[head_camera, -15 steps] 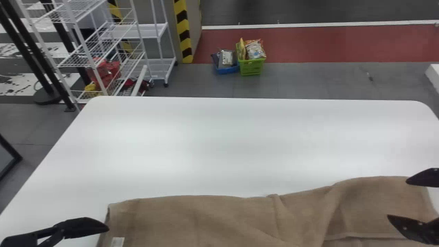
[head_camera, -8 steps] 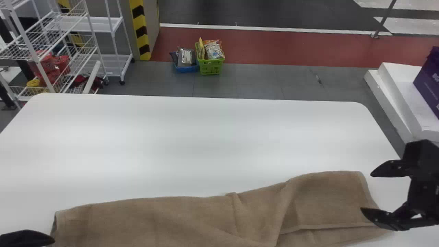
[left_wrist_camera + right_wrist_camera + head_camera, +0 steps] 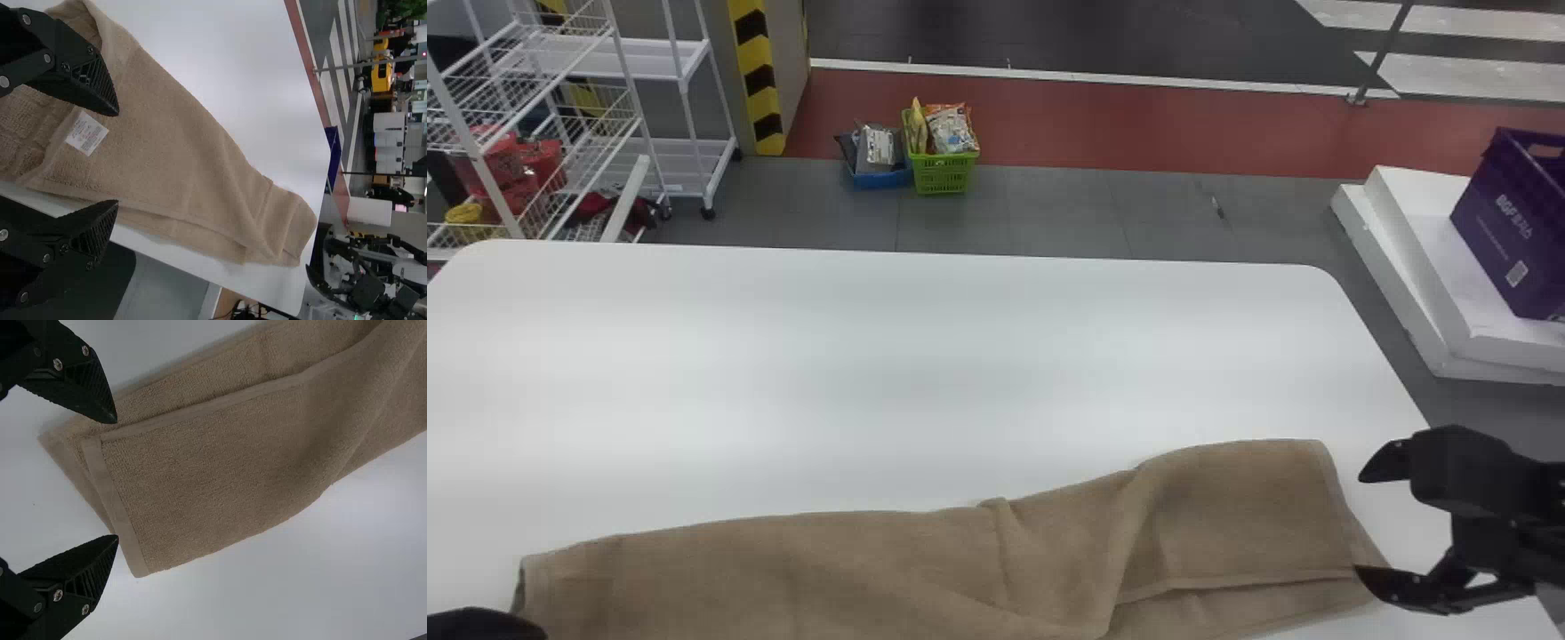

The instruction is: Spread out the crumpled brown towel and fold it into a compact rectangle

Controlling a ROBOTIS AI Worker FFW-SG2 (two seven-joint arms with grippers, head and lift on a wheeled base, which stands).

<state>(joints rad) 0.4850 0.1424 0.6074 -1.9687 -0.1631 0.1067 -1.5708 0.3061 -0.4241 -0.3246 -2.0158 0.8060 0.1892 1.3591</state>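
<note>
The brown towel (image 3: 854, 569) lies as a long folded strip across the near part of the table, with some wrinkles toward its right half. At its right end stands my right gripper (image 3: 1360, 529), open, one fingertip by the towel's edge. The tip of my left gripper (image 3: 485, 624) shows at the towel's left end. In the left wrist view my left gripper (image 3: 119, 157) is open over the towel (image 3: 180, 147), near its white label (image 3: 87, 133). In the right wrist view my right gripper (image 3: 117, 479) is open around the end of the towel (image 3: 220, 467), gripping nothing.
The white table (image 3: 889, 356) stretches beyond the towel. Past its far edge are a green basket (image 3: 944, 172) and a blue one (image 3: 879, 178) on the floor, with a wire rack (image 3: 627, 107) at left. A purple crate (image 3: 1513, 227) stands on white blocks at right.
The head view has turned toward the right, so the table and towel sit farther left in it. My right gripper has drawn off the towel toward the right and remains open.
</note>
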